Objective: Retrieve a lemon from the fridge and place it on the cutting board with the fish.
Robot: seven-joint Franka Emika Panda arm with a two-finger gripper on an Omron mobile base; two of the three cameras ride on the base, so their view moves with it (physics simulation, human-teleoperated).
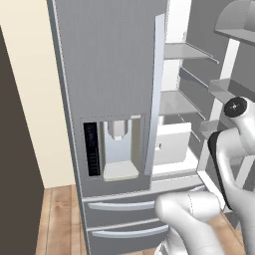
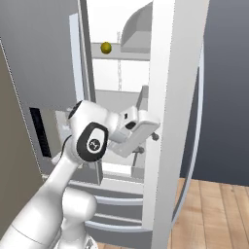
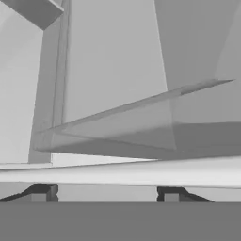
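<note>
Fridge (image 1: 107, 74) dominates both base views: tall grey steel body, left door closed with the dispenser panel (image 1: 113, 149) at about 7 o'clock of the left base frame, two drawers (image 1: 124, 219) stacked below it. Right door (image 2: 170, 121) stands swung out toward the camera; in the right base view it is seen edge-on as a pale vertical slab running top to bottom, with its long curved handle (image 2: 194, 146) at 3 o'clock. White interior shelves (image 1: 177, 102) sit in the gap between the two doors.

Arm (image 2: 87, 141) rises from 7 o'clock of the right base view, elbow bent, wrist reaching toward 3 o'clock into the gap at mid-shelf height. Gripper (image 2: 154, 130) sits right against the inner edge of the open door; whether it touches that edge cannot be told. Hand view shows two dark fingertips (image 3: 44, 194) set well apart at the bottom, nothing between them, so the jaws look parted and not holding anything. A pale shelf edge crosses just above the tips, grey fridge wall and a slanted shelf beyond.

Room is tight: the opening is narrow, closed door edge on one side, open door slab on the other, shelves above and below the wrist.

Lemon (image 2: 106, 47) sits on an upper shelf, at 11 o'clock of the right base view, well above and apart from the gripper.
</note>
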